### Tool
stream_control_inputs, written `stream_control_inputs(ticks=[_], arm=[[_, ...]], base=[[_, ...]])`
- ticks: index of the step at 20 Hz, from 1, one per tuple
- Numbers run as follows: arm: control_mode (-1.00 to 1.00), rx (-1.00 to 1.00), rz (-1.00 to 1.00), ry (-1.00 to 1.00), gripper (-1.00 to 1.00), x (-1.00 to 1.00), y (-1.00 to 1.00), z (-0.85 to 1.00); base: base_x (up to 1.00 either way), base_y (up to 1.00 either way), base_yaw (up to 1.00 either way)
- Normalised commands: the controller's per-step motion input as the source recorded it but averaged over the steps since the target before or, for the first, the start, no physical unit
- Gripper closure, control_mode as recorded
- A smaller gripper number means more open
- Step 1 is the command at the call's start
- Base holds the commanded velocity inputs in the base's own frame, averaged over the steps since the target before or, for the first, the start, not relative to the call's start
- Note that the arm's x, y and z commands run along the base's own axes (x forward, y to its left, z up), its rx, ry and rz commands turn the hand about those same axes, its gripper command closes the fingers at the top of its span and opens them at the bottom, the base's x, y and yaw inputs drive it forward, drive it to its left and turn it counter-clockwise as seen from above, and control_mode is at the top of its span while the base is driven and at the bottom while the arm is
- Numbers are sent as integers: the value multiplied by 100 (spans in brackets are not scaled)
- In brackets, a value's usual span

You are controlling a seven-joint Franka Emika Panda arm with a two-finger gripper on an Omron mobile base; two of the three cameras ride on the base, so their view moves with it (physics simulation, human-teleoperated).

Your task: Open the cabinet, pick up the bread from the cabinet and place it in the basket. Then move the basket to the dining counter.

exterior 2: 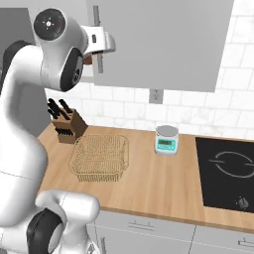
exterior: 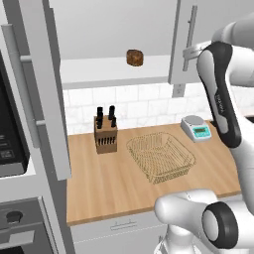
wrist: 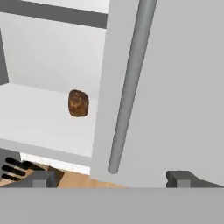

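A: Where is the bread (exterior: 134,57)?

B: On the flat white shelf (exterior: 109,71) inside the cabinet (exterior: 111,30), a small round bun with a rough dark-brown crust. The cabinet's left door (exterior: 39,84) is swung wide; the right door (exterior: 196,37) is still shut beside the bread.

A: And the gripper (wrist: 111,178)?

B: Up at the right door, close to its long silver bar handle (wrist: 130,83), a smooth round rod. In the hand view the two dark fingertips (wrist: 41,178) stand well apart, one on each side below the handle's lower end, and nothing is between them. So the jaws are apart, holding nothing.

A: What about the basket (exterior: 160,157)?

B: It sits on the light wooden tabletop (exterior: 104,186) below the cabinet, a shallow square of thin golden wire mesh with flared sides, nothing in it. Just beside it, toward the open left door, is a wooden knife block (exterior: 105,134) with black handles. On the basket's other side, near the tiled wall, is a small grey kitchen scale (exterior: 196,127) with a teal display.
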Motion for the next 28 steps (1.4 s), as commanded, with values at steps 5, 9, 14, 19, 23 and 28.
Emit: stream_control_inputs(ticks=[5, 9, 14, 19, 23, 28], arm=[[-100, 2, 1, 0, -100, 40, -6, 0], [-100, 0, 0, 0, -100, 40, 0, 0], [-100, 0, 0, 0, -100, 43, 0, 0], [-100, 0, 0, 0, -100, 44, 0, -5], [-100, 0, 0, 0, -100, 49, 0, -14], [-100, 0, 0, -1, 100, 79, 3, -51]], base=[[0, 0, 0], [0, 0, 0], [0, 0, 0], [0, 0, 0], [0, 0, 0], [0, 0, 0]])
